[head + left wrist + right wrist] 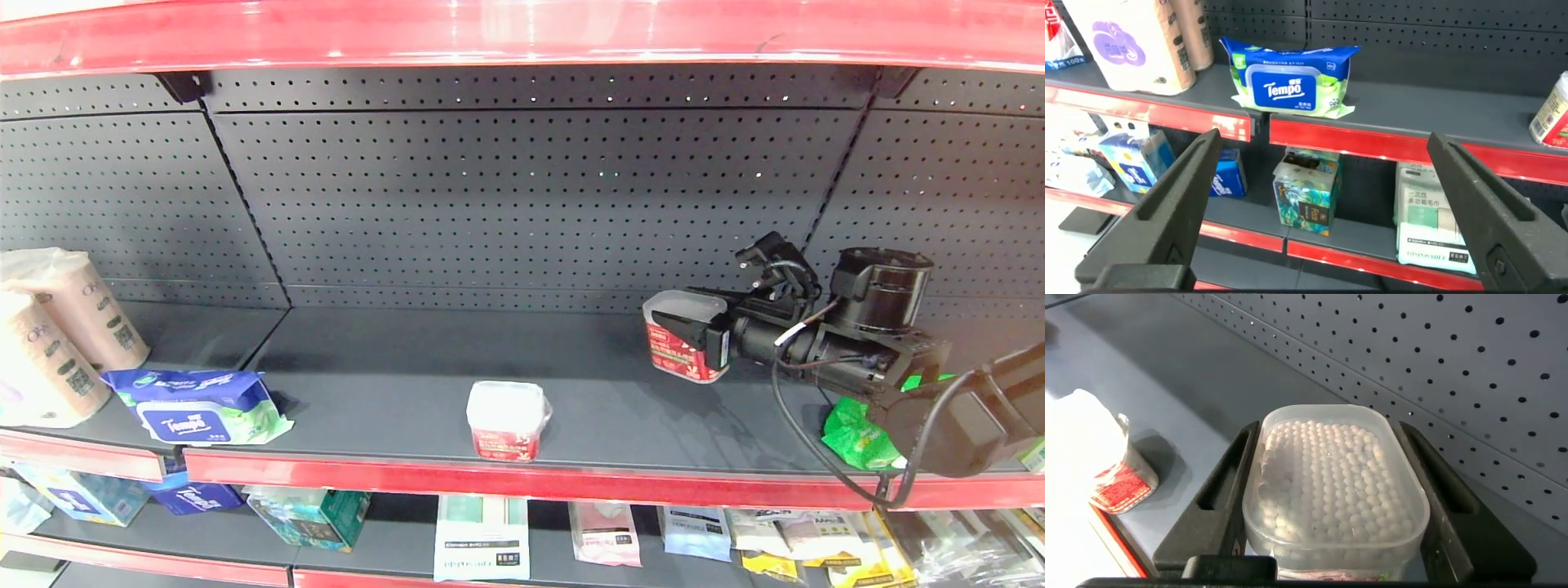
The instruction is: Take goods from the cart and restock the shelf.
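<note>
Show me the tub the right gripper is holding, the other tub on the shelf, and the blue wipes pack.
Held tub (pixel 1331 478): right wrist view, on its clear lid.
Other tub (pixel 505 406): head view, on its lid.
Blue wipes pack (pixel 1293 80): left wrist view, on its front label.

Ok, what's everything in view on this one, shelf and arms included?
Front tub: one, red and white, shelf's front edge, middle.
Held tub: one, red label, clear lid, back right, gripped.
Wipes pack: one, blue and green, left front.
Paper rolls: two, beige, far left.
Packet: one, green, right front.
Boxes and packs: several, mixed colours, lower shelf.
Shelf: one, grey, red edge.
Right gripper: one, black, shut on held tub.
</note>
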Robot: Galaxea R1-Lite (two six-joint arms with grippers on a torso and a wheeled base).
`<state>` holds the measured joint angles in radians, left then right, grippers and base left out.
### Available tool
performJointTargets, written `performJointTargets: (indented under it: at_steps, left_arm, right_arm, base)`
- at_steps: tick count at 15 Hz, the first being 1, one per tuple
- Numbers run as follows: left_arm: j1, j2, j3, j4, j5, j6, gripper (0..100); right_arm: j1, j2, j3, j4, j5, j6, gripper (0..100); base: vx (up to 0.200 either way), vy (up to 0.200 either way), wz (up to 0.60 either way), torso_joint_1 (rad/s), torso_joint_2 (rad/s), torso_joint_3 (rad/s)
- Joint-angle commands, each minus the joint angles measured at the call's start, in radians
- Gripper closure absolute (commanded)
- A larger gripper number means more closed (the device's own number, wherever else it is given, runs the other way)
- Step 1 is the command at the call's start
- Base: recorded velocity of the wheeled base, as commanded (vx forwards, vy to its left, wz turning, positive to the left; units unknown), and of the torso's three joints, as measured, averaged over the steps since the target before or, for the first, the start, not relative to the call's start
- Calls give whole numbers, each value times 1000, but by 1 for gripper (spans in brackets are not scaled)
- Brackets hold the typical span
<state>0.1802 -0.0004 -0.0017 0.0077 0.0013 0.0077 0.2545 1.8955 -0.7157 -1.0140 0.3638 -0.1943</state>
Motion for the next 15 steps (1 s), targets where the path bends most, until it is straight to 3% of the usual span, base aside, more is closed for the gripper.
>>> performJointTargets:
  at_steps: [1, 15]
  left_arm:
    - [1, 0, 0, 0, 0, 0, 0]
    - [1, 0, 0, 0, 0, 0, 0]
  right_arm:
    - [0, -4, 1, 0, 0, -1, 100]
    - [-3, -27, 36, -1, -2, -1, 100]
  base:
    - [0, 0, 0, 0, 0, 0]
    - [0, 0, 0, 0, 0, 0]
